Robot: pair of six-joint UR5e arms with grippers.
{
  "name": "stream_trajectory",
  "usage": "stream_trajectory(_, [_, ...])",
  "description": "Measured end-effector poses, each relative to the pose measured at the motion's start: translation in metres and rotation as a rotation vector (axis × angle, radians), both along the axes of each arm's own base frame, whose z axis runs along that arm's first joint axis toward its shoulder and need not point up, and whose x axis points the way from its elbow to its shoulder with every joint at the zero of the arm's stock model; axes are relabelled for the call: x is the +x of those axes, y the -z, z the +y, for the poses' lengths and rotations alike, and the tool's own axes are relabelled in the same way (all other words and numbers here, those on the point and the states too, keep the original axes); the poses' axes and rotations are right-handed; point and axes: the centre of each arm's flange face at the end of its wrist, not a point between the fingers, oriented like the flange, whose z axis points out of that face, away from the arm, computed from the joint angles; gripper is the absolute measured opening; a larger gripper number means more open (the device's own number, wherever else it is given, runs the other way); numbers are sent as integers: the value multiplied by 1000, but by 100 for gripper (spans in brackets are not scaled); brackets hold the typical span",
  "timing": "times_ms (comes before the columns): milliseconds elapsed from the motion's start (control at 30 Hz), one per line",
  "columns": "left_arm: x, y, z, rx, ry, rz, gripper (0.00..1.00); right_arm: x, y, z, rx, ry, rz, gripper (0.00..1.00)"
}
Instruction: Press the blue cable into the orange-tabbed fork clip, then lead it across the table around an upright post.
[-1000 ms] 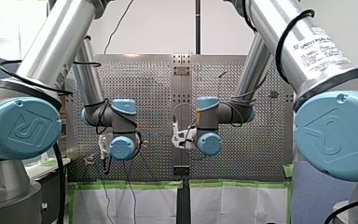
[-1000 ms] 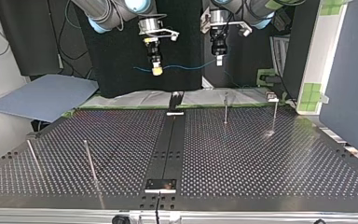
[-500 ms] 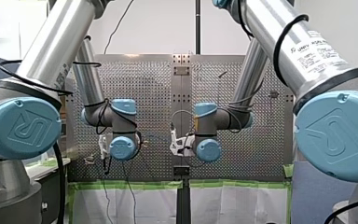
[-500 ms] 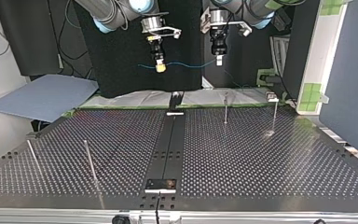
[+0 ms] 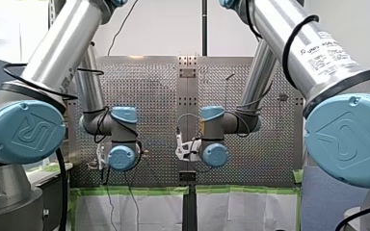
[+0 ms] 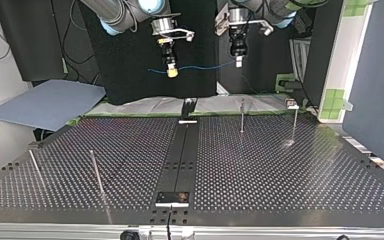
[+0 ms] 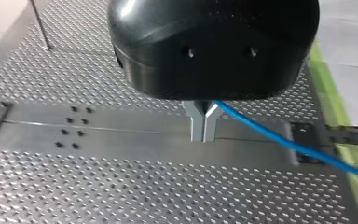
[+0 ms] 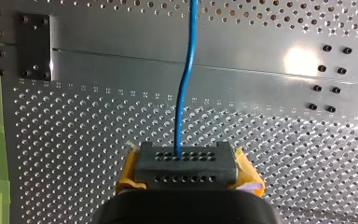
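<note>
The blue cable point(image 6: 205, 66) hangs in the air between both grippers, above the table's far edge in the top view. My left gripper point(image 6: 238, 61), black with metal fingers, is shut on the cable; in the left wrist view its fingertips point(image 7: 204, 133) pinch together and the cable point(image 7: 279, 141) trails off to one side. My right gripper point(image 6: 171, 72) has yellow pads point(image 8: 127, 176) and is shut on the cable point(image 8: 184, 93), which runs straight ahead from it. In the front view my left gripper point(image 5: 100, 161) and right gripper point(image 5: 180, 147) hover over the near edge. No orange-tabbed clip is clearly visible.
Thin upright posts stand on the perforated table: two at the top view's far right point(image 6: 242, 115) point(image 6: 294, 125) and two at its near left point(image 6: 96, 172) point(image 6: 36, 170). A dark centre rail point(image 6: 180, 155) runs across the table, with a black fixture point(image 6: 188, 107) at its far end.
My right gripper shifted toward the top view's right, then stopped. My left gripper has moved outward, to the front view's left, and the cable between them now hangs straighter.
</note>
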Motion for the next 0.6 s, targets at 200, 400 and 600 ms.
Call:
stream_trajectory(200, [-9,18,6,10,-3,18,0,0,0,0,0,0,0,0])
stream_trajectory(400, [-12,35,8,19,-3,35,0,0,0,0,0,0,0,0])
stream_trajectory(600, [-14,43,10,29,-3,52,0,0,0,0,0,0,0,0])
